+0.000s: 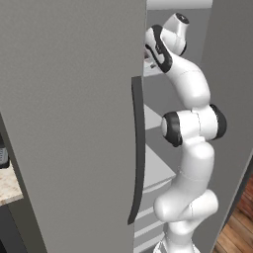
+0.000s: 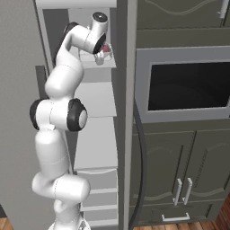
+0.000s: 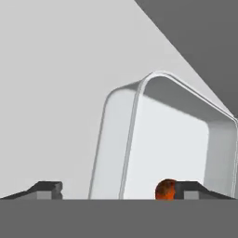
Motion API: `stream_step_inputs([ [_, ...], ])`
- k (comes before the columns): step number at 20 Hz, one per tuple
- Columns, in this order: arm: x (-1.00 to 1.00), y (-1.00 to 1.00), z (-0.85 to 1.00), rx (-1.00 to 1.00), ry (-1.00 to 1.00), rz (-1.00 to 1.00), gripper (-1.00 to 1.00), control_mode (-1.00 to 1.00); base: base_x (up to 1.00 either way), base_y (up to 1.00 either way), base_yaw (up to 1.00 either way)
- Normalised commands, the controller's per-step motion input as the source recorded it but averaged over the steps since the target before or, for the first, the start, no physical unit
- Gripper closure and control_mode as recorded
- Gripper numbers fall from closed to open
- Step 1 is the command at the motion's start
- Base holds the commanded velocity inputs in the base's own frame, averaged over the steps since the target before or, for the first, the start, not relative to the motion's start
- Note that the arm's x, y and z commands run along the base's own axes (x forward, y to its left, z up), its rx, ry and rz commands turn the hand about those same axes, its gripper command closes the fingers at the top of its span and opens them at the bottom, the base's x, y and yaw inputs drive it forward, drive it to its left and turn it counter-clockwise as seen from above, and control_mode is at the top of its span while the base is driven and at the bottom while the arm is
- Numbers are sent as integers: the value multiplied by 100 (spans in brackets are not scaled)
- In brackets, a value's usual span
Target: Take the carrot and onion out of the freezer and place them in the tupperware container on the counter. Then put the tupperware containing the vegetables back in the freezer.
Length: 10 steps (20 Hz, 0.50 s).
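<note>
Up near the top of the right base view, the tupperware container (image 2: pixel 104 56) sits on a high pale shelf inside the freezer (image 2: pixel 96 101), and the gripper (image 2: pixel 101 55) is right at it. A small dark red ball, the onion (image 2: pixel 106 48), shows just above the tray's edge there. Seen from the hand view, the tupperware container (image 3: pixel 162 139) takes up the middle and right of the frame, with its clear rim curving round and its low walls standing on the pale shelf. A small bit of orange, the carrot (image 3: pixel 164 189), peeks out at the bottom of the frame, inside the tray and just beside the right fingertip. The two dark fingertips (image 3: pixel 46 189) sit far apart at the bottom corners, one on each side of the tray's near wall, so the hand is spread wide and holds nothing.

Over in the left base view, the white arm reaches up into the freezer (image 1: pixel 69 123) past its flat grey door and long dark handle (image 1: pixel 138 148).
</note>
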Motion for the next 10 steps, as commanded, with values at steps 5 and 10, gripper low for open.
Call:
stream_step_inputs([
  [5, -76, 1, 3, -2, -32, 1, -100, -100, 0, 0, 0],
  [10, -98, 13, 2, -5, -31, 0, -100, -100, 0, 0, 0],
])
